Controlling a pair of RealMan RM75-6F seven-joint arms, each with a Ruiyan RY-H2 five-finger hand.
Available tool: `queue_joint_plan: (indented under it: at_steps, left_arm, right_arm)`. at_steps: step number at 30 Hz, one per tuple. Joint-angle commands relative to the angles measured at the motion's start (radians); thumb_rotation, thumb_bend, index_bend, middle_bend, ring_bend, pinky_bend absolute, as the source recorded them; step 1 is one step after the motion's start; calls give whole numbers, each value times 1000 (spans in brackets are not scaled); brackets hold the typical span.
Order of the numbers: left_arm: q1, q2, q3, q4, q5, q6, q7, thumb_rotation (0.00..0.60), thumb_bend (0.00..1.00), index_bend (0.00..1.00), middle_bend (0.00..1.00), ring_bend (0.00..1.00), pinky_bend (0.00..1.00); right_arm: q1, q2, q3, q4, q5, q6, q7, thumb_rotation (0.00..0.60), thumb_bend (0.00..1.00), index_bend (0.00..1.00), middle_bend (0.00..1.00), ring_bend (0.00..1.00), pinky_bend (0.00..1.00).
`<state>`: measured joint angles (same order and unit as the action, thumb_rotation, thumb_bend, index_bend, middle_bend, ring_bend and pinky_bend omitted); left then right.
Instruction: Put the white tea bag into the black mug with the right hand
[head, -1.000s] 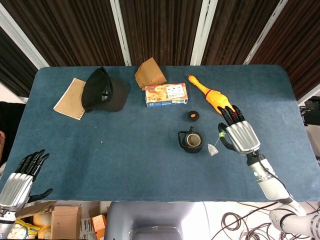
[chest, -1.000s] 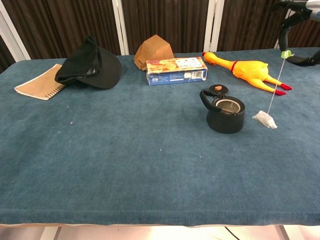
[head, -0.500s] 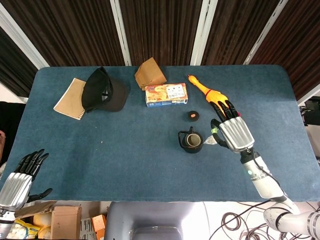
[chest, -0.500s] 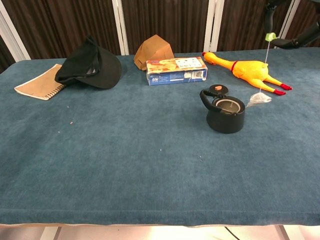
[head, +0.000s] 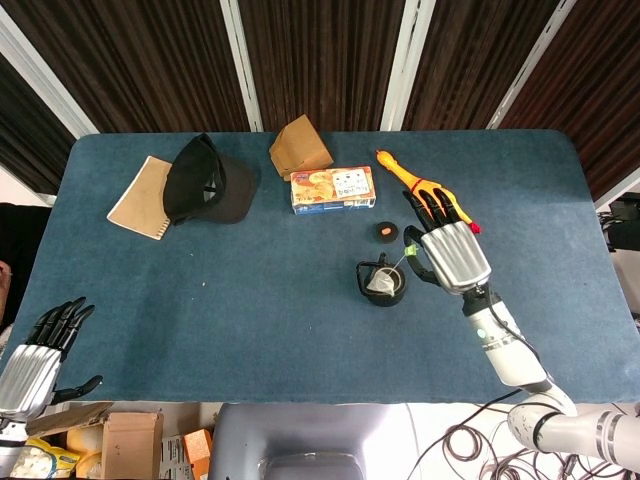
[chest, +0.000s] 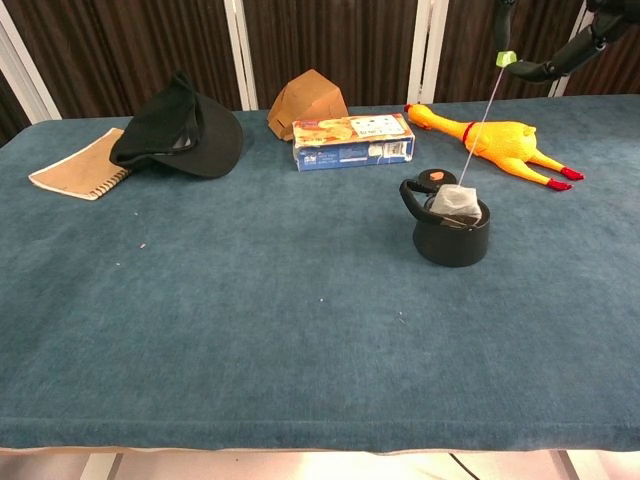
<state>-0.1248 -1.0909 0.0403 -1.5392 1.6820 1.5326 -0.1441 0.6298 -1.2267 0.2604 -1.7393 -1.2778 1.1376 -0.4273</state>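
Observation:
The black mug (head: 383, 284) (chest: 452, 233) stands right of the table's middle. The white tea bag (head: 382, 286) (chest: 455, 202) hangs at the mug's mouth, at or just inside its rim. Its string runs up to a green tag (chest: 507, 59) pinched by my right hand (head: 447, 248) (chest: 550, 45), which hovers above and right of the mug. My left hand (head: 38, 352) hangs off the table's near left edge, fingers spread, holding nothing.
A small black lid (head: 386, 232) lies just behind the mug. A yellow rubber chicken (head: 412, 182) (chest: 495, 137) lies behind my right hand. Farther back are a snack box (head: 333, 189), a brown paper bag (head: 299, 147), a black cap (head: 208, 181) and a notebook (head: 139, 197).
My right hand has moved left and up, carrying the tea bag off the table surface right of the mug to the mug's mouth. The left hand has barely moved.

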Motion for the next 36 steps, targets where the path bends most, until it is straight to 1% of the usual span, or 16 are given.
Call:
queue_joint_plan:
  at_steps: [1, 13, 22, 33, 36]
  left_arm:
    - [1, 1, 0, 0, -1, 1, -2, 600, 28, 0, 0, 0, 103]
    - [1, 2, -2, 0, -1, 3, -5, 600, 28, 0, 0, 0, 103]
    - [3, 4, -4, 0, -4, 6, -11, 600, 28, 0, 0, 0, 103]
    - [7, 7, -4, 3, -2, 16, -19, 600, 28, 0, 0, 0, 103]
    - [8, 7, -5, 3, -1, 19, -20, 600, 28, 0, 0, 0, 103]
  right_arm:
    - [7, -13, -6, 16, 10, -7, -4, 600, 302, 543, 42, 0, 13]
    - [27, -39, -14, 57, 39, -24, -2, 600, 302, 542, 42, 0, 13]
    - [57, -49, -3, 41, 54, -34, -25, 600, 302, 542, 42, 0, 13]
    - [73, -81, -23, 55, 62, -39, -48, 600, 302, 543, 42, 0, 13]
    - [68, -83, -38, 58, 48, -34, -48, 600, 302, 543, 42, 0, 13]
